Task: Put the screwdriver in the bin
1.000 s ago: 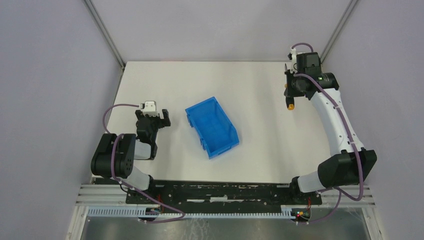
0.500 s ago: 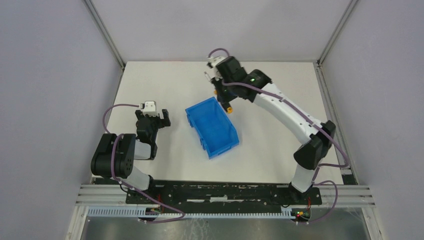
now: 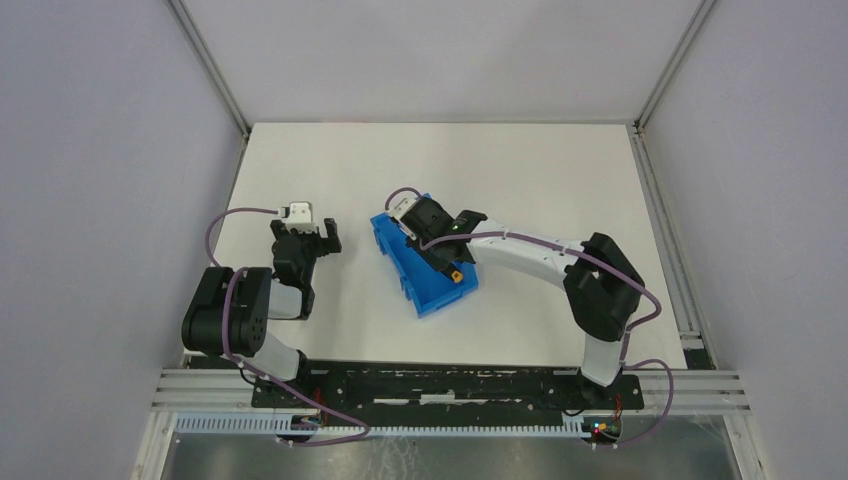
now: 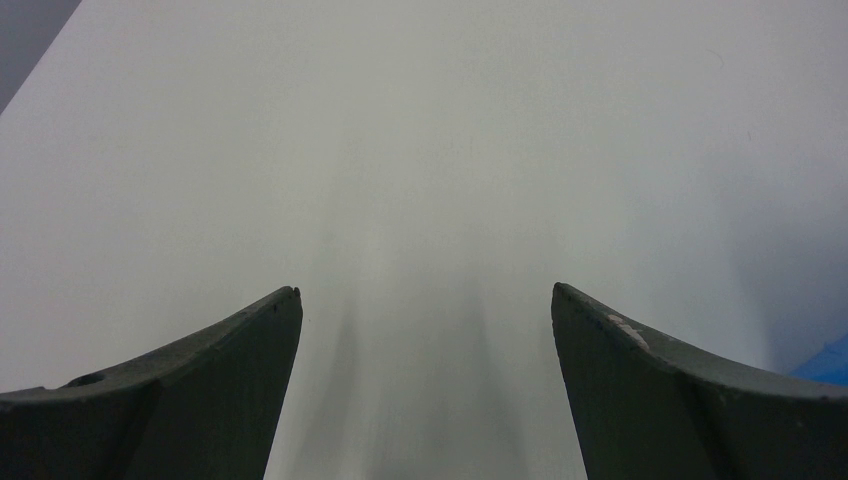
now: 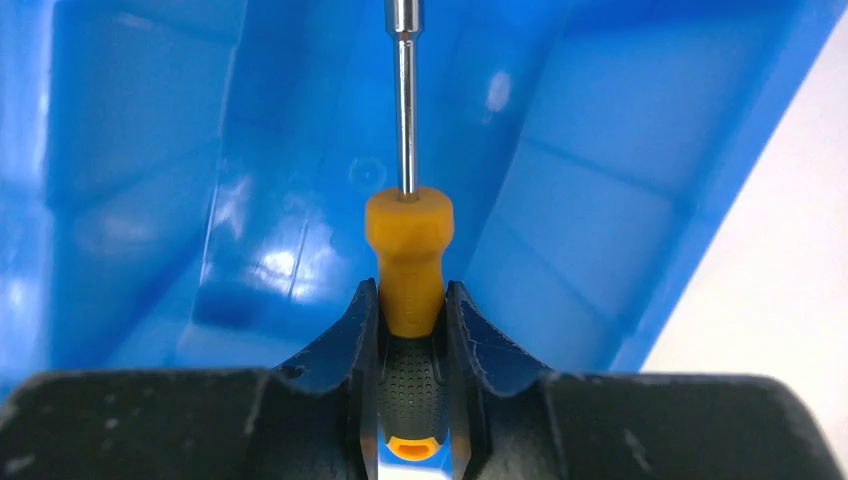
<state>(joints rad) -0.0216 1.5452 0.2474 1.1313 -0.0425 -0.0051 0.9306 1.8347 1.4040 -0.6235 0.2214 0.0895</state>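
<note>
The blue bin (image 3: 436,297) lies at the table's middle, tilted diagonally. My right gripper (image 3: 444,262) hangs over its inside, shut on the screwdriver (image 3: 456,275), of which only an orange tip shows from above. In the right wrist view the fingers (image 5: 410,290) clamp the black-and-orange handle (image 5: 408,258), and the thin grey shaft points ahead over the bin's floor (image 5: 150,200). I cannot tell whether the screwdriver touches the bin. My left gripper (image 3: 309,236) is open and empty, left of the bin; its wrist view (image 4: 425,295) shows bare table between the fingers.
White table (image 3: 540,180) enclosed by grey walls with metal corner posts. A corner of the bin (image 4: 826,362) shows at the right edge of the left wrist view. The right arm stretches across the table's right half.
My right gripper carried the screwdriver from the far right corner leftward and toward me, and now sits over the bin's inside. The left arm and the bin have not moved.
</note>
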